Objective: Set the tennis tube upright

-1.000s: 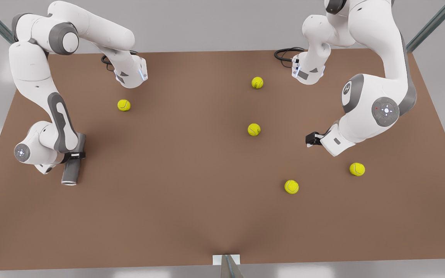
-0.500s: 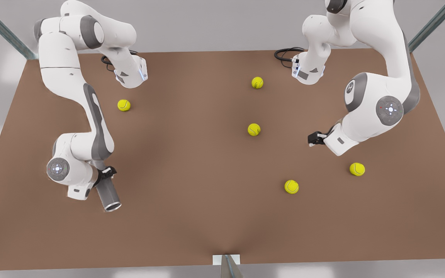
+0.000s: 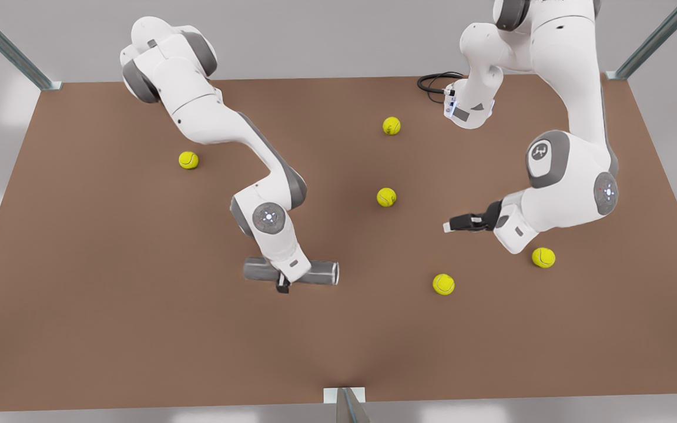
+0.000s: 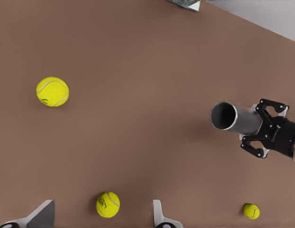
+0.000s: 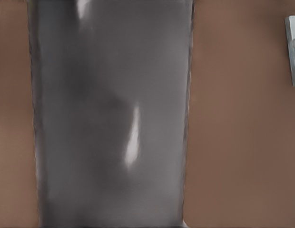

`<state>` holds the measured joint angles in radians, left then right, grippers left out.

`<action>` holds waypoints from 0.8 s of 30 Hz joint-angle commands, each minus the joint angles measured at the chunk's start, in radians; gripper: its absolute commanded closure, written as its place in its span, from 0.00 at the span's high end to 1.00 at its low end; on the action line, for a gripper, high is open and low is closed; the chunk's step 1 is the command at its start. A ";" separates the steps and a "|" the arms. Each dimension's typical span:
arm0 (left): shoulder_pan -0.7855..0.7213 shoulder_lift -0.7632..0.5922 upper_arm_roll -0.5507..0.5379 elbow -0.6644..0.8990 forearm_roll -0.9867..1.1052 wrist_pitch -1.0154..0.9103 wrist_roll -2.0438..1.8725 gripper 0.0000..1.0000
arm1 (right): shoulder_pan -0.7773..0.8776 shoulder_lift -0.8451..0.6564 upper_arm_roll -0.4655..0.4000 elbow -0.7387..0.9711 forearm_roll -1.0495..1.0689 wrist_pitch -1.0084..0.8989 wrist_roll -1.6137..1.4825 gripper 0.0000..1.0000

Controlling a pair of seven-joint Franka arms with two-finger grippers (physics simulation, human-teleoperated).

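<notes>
**Inspector A:** Where is the tennis tube (image 3: 322, 273) sitting?

**Inspector B:** It is lying on its side, not upright, between the middle of the bench (image 3: 138, 352) and the bench edge nearest the front camera. Its long axis is running parallel to that edge. The open, lighter-rimmed end is facing the front view's right. I cannot tell whether it is touching the bench or hanging just above it.

**Inspector A:** What is gripping it?

**Inspector B:** The right pincer (image 3: 283, 281) is clamping the tube across its middle, with one finger on either side of the barrel. The left wrist view is confirming this: the black pincer (image 4: 262, 127) is closing around the grey tube (image 4: 242, 121) behind its open mouth. In the right wrist view the tube's body (image 5: 112, 114) is passing straight across the picture against the brown surface.

**Inspector A:** And the other arm?

**Inspector B:** The left pincer (image 3: 448, 225) is waiting well apart from the tube, toward the front view's right. Its fingers (image 4: 43, 214) are standing apart, gripping nothing.

**Inspector A:** Anything else on the bench?

**Inspector B:** Five yellow tennis balls are lying loose.
- One (image 3: 443, 284) is lying near the tube's open end.
- One (image 3: 543, 257) is lying just beside the left arm's wrist.
- One (image 3: 386, 197) is lying near the centre.
- One (image 3: 391, 126) is lying toward the far edge.
- One (image 3: 188, 160) is lying toward the far corner on the front view's left.
</notes>
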<state>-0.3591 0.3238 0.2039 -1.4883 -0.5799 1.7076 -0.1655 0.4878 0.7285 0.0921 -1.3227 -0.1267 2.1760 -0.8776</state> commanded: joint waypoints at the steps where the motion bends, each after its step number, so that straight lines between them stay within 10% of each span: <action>1: 0.000 0.006 0.000 0.000 -0.057 0.038 -0.083 1.00 | 0.005 0.000 0.026 0.013 -0.019 0.045 -0.393 0.41; 13: 0.000 0.052 -0.001 -0.109 -0.440 0.158 0.104 1.00 | 0.144 0.259 0.018 0.304 -0.014 -0.010 -0.159 0.47; 16: 0.000 0.098 -0.001 -0.159 -0.537 0.242 0.218 1.00 | 0.147 0.258 0.018 0.286 -0.019 -0.016 -0.139 1.00; 24: -0.015 0.176 -0.011 -0.138 -0.548 0.342 0.297 1.00 | 0.114 0.056 0.015 0.120 -0.014 -0.034 0.027 1.00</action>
<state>-0.3739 0.4984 0.1954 -1.6224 -1.1194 1.9777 -0.0597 0.6037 0.8224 0.1083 -1.1644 -0.1434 2.1529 -1.0029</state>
